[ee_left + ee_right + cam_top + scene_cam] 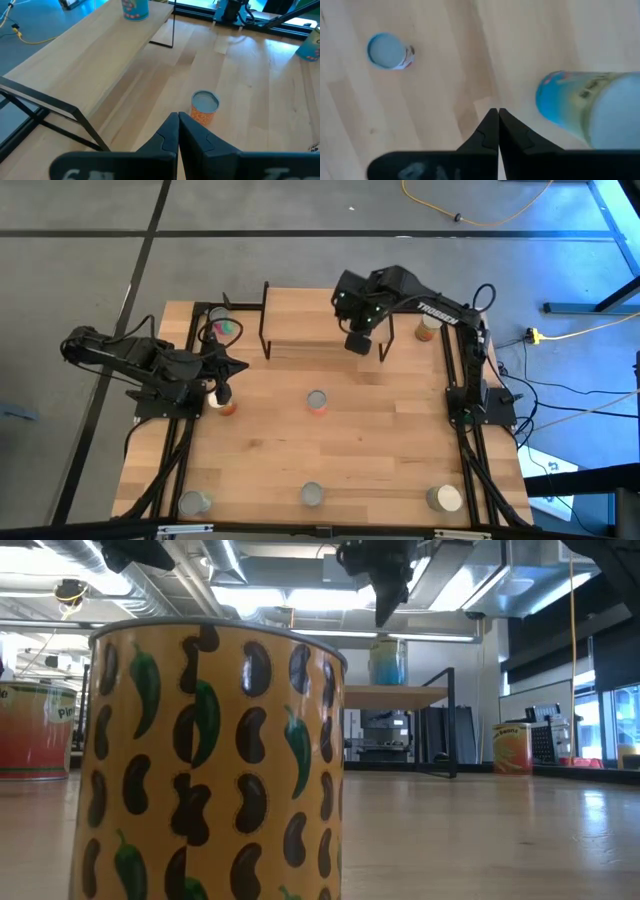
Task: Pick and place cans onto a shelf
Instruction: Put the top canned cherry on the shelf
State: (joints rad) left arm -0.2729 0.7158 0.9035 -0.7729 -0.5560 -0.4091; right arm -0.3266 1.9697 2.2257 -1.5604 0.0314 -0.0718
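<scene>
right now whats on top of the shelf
One blue can stands upright near one end of the shelf; the rest of the visible plank is bare. In the high view the right gripper hangs over that end and covers the can and part of the plank.

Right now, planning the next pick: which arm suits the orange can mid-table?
Left, probably. The left gripper faces the orange can directly; the right gripper hangs by the shelf beside a blue can.
</scene>
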